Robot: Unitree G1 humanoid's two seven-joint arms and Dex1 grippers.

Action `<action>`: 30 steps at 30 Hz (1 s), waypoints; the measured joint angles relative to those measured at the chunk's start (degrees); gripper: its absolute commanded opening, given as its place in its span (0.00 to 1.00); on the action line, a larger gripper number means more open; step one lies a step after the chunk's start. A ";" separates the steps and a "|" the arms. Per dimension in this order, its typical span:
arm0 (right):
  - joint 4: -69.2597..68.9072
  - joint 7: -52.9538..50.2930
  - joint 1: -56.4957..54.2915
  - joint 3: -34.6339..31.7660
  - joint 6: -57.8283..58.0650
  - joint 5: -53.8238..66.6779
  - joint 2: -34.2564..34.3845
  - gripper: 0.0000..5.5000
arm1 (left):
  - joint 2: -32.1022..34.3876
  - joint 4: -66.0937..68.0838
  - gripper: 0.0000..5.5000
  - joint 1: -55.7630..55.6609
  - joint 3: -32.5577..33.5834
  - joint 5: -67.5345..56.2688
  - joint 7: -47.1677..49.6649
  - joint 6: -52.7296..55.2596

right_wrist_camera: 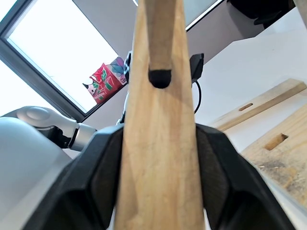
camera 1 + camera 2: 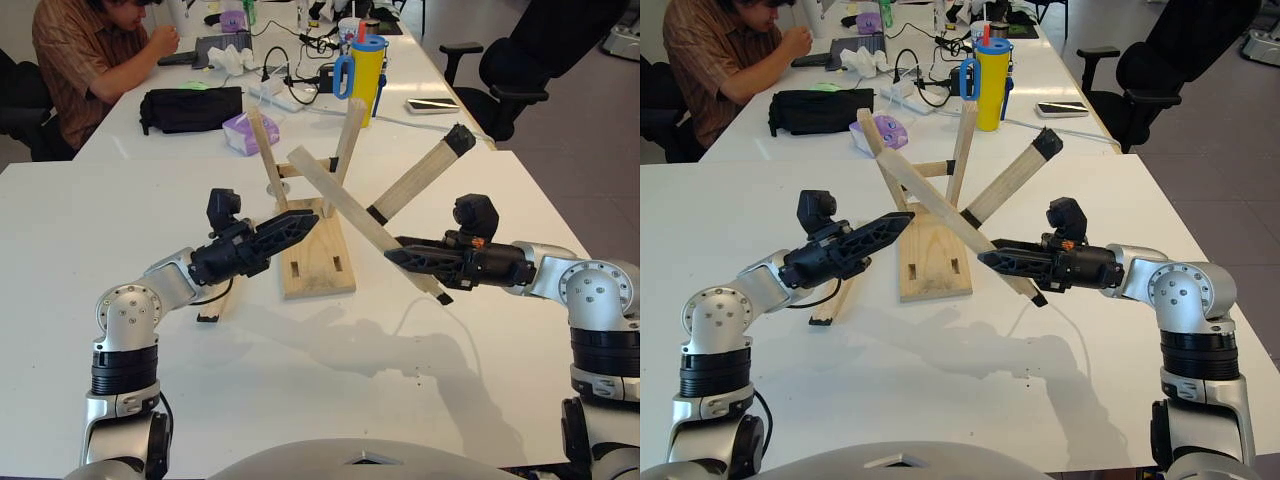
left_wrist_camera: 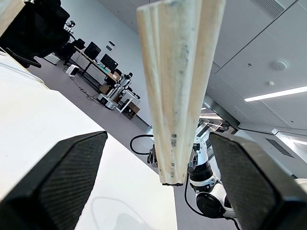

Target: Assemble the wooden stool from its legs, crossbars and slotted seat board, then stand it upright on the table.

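Loose leg [image 2: 350,212] clamped near its lower end in the right gripper [image 2: 398,255]. Its long axis rises from that gripper up and toward the robot's left, crossing over the slotted seat board [image 2: 318,275], which lies flat on the table [image 2: 120,200]. The left gripper [image 2: 303,222] (fingers apart, gripping nothing) sits just beside the leg's middle, so it is the nearer arm to the free upper end.

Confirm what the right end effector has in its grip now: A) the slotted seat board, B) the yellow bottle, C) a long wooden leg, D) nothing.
C: the right end effector is shut on a long wooden leg held slanting over the seat board, which lies flat on the table.
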 measured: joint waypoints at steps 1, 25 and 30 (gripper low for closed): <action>0.02 0.50 0.04 0.81 -0.44 -0.56 0.01 0.37 | -0.13 -0.11 0.71 0.00 -0.01 -0.03 0.09 0.04; -0.40 -0.73 1.92 2.76 -3.02 -3.23 1.33 0.53 | 1.75 -3.62 0.37 1.36 -1.70 0.29 0.27 1.41; 1.00 -4.00 2.03 2.03 -4.49 -4.70 2.14 0.67 | 5.95 -3.54 0.37 3.03 2.11 1.20 -0.99 0.77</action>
